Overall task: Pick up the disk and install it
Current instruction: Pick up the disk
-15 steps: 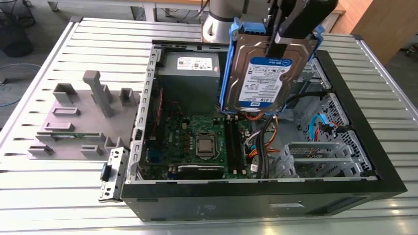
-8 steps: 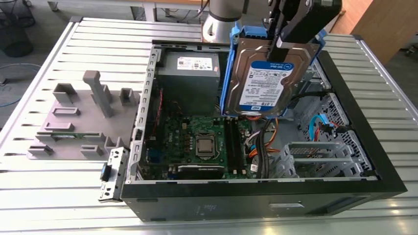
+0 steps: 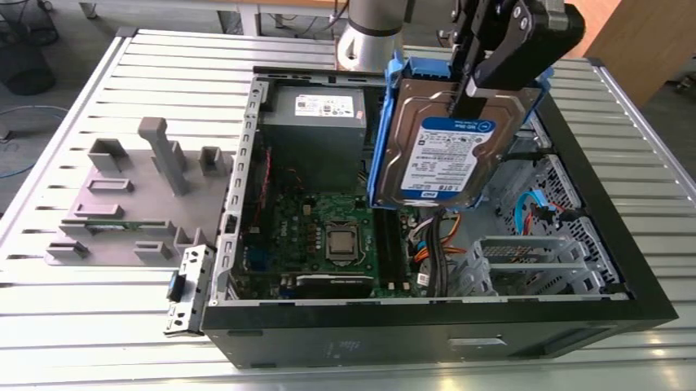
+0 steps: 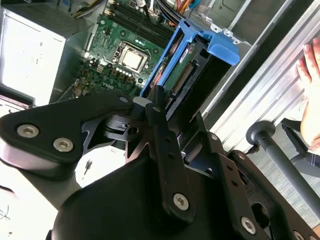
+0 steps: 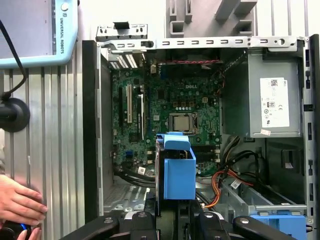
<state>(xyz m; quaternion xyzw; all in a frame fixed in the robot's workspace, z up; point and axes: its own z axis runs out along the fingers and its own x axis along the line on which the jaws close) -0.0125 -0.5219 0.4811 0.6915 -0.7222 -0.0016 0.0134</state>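
- Disk point(image 3: 444, 163) is held in the air above the open computer case point(image 3: 435, 334), clamped at its upper end between the closed fingers of the gripper point(image 3: 481, 85).
- It is carried nearly on end, with its white-and-blue label turned towards the exterior view and its blue carrier frame seen along its edges.
- In the first wrist view, its blue frame is seen edge-on over the motherboard point(image 5: 170, 100).
- A grey power supply point(image 3: 313, 122) is seated in one corner of the case.
- The case is set on a slatted metal table point(image 3: 87, 326), with a grey fixture point(image 3: 142, 187) beside it at the exterior view's left.
- A person's hand point(image 5: 20, 202) is seen over the table, outside the case.
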